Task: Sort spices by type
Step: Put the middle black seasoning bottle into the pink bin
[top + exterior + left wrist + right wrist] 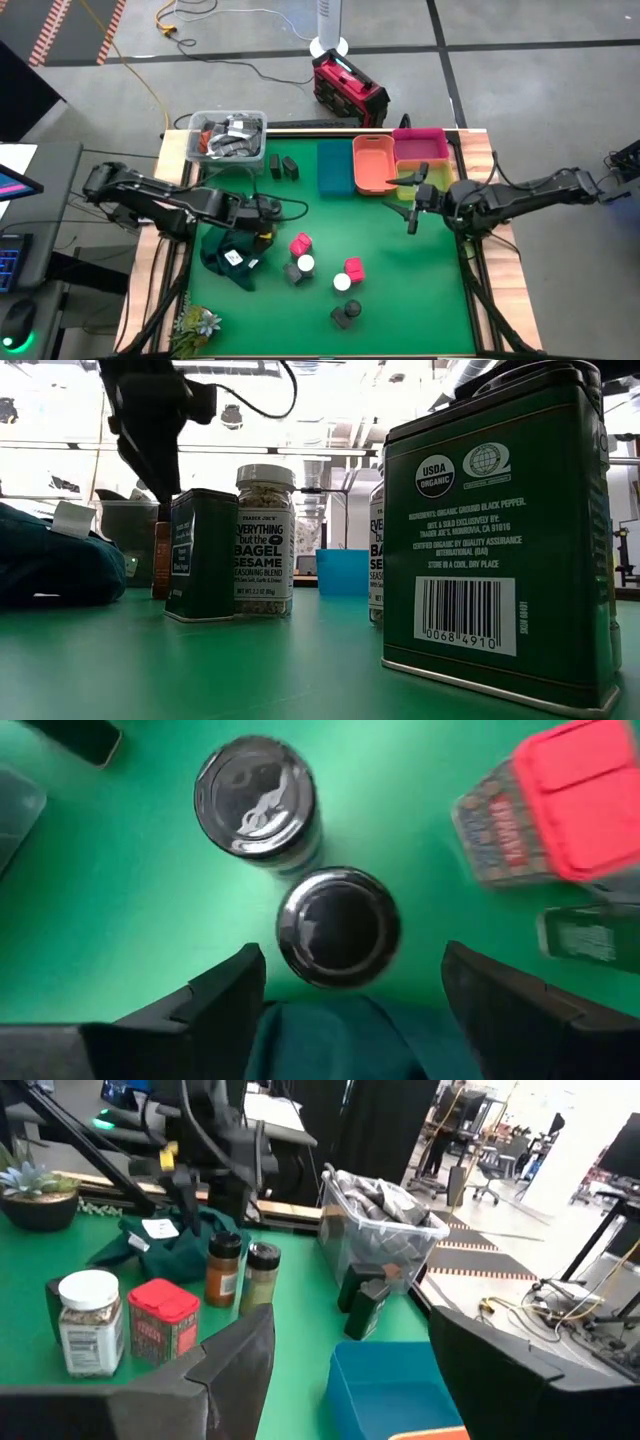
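Observation:
My left gripper [266, 213] [350, 965] is open and points down over two dark-lidded round jars [338, 925] [256, 795] [224, 1266]. Its fingers stand on either side of the nearer jar without touching it. The jars stand upright on the green mat beside the dark green cloth [232, 255]. Two red-pink boxes [300, 244] [353, 268], two white-capped jars [305, 265] [342, 283] and dark grey tins [345, 317] stand mid-table. Two more dark tins [282, 166] stand by the clear tub. My right gripper [412, 206] [350, 1345] is open and hovers near the bins.
The clear tub of clutter [228, 135] sits at the far left corner. Blue [335, 167], orange [373, 163], pink [420, 143] and yellow-green [418, 182] bins line the far right. A small plant [197, 322] stands at the near left corner. Bare mat shows near right [420, 290].

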`<act>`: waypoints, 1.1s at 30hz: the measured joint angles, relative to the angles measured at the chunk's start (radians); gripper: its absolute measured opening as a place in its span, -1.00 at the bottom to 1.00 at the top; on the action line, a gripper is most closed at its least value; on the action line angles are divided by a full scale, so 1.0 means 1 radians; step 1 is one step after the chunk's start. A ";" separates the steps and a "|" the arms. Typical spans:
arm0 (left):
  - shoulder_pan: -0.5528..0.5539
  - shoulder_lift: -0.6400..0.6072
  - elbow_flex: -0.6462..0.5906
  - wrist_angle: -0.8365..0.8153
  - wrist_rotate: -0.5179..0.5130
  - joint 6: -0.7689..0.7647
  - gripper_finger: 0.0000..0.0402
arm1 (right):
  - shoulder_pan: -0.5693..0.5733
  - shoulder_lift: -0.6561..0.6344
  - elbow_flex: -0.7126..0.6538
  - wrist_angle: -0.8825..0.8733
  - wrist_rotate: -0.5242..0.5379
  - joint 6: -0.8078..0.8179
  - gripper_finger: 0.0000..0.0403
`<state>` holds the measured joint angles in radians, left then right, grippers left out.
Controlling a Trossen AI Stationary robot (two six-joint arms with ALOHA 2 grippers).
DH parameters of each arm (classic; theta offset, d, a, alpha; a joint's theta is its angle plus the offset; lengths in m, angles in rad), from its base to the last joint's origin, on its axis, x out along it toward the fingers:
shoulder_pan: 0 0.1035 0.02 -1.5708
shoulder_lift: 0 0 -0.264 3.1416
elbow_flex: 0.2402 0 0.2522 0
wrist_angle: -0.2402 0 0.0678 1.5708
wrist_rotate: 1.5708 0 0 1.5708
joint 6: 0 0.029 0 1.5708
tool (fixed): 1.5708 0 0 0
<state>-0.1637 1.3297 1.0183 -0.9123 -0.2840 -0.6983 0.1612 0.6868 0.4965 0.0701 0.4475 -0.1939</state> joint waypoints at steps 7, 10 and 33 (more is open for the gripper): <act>0.047 0.070 0.000 -0.010 -0.006 0.053 0.45 | 0.000 0.008 0.000 0.026 0.000 -0.017 0.45; 0.053 0.089 0.000 -0.010 -0.006 0.075 0.45 | 0.000 0.008 0.000 0.018 0.000 -0.012 0.45; 0.059 0.054 0.000 -0.002 0.052 0.111 -0.11 | 0.001 0.120 0.000 0.032 0.000 0.030 0.45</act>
<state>-0.1047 1.3842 1.0183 -0.9141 -0.2324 -0.5876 0.1619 0.8070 0.4965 0.1023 0.4473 -0.1642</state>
